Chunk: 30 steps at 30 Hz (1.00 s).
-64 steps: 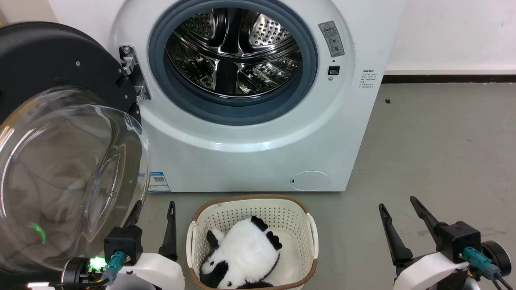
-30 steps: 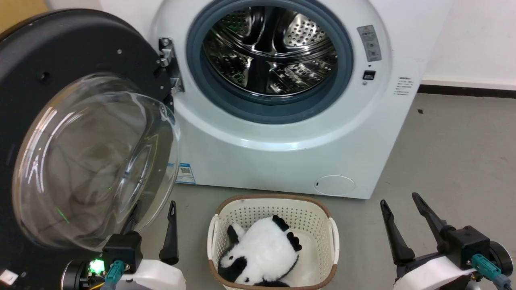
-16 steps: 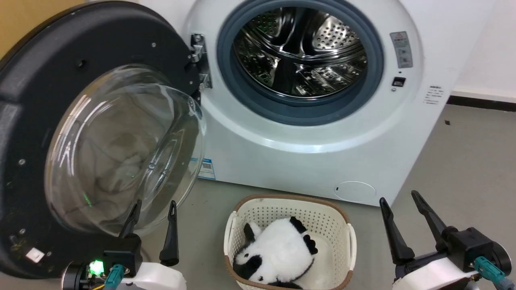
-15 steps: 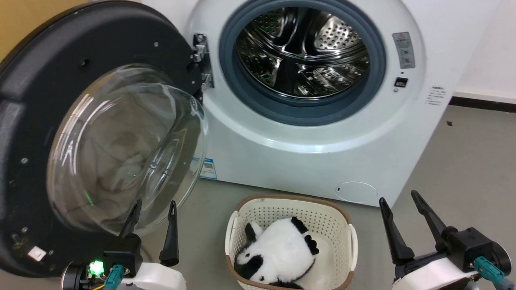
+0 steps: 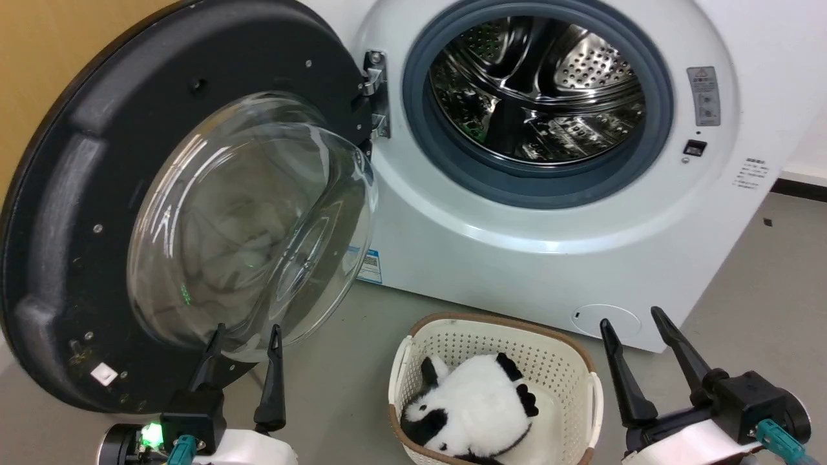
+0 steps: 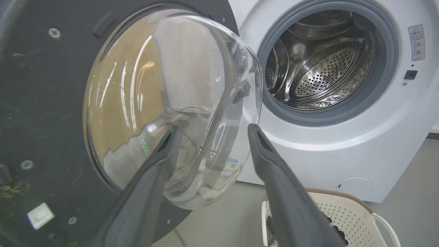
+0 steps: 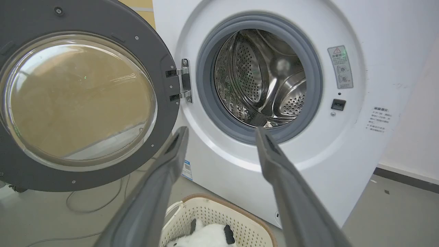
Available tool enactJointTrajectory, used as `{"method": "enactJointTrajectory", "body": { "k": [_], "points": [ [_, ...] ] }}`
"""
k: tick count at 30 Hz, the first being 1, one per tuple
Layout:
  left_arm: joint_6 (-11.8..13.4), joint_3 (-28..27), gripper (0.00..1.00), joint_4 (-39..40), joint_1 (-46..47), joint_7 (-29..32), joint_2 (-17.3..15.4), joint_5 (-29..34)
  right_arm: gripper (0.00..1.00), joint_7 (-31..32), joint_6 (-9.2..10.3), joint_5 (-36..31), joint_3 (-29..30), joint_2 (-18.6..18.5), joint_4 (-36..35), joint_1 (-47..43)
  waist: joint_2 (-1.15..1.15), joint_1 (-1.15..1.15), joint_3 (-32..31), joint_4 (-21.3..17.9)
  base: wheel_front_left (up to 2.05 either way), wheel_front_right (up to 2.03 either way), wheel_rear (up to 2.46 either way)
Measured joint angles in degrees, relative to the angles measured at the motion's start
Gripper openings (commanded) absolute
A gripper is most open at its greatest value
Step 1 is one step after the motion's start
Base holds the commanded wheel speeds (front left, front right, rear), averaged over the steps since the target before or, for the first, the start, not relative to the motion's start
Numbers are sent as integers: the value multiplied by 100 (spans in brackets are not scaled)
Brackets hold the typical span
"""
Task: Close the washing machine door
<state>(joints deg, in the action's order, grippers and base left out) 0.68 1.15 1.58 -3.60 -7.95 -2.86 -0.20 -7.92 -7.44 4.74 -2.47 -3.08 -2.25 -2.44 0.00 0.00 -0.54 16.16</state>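
Door (image 5: 194, 97) wide open, not yet pushed.
It hangs left of the washer (image 5: 517, 258) on its hinge (image 5: 376, 97); your left gripper (image 5: 246, 327) and right gripper (image 5: 630, 316) are both spread, empty. Push the black rim's (image 5: 45, 213) far edge, not the glass (image 5: 258, 219).

the left gripper (image 5: 246, 330) and right gripper (image 5: 630, 316) are built alike: two long, slim fingers (image 6: 281, 192) of matte dark grey that taper to narrow tips, each with a flat inner face and a shallow groove near the end. each pair rises from a black boxy housing (image 5: 743, 392) joined to a glossy white forearm shell (image 5: 685, 442). a teal connector (image 5: 772, 431) plugs in below each housing, next to a dark round cylinder (image 5: 798, 416). a small green light (image 5: 152, 431) glows beside the left wrist's connector
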Motion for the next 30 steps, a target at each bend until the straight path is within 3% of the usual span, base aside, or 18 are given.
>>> {"method": "enactJointTrajectory", "body": {
  "k": [30],
  "points": [
    [221,-104,100,323,-231,-359,0,-94,100,-359,0,321,-524,-87,121,182,0,0,136,792,0,0,0]
  ]
}}
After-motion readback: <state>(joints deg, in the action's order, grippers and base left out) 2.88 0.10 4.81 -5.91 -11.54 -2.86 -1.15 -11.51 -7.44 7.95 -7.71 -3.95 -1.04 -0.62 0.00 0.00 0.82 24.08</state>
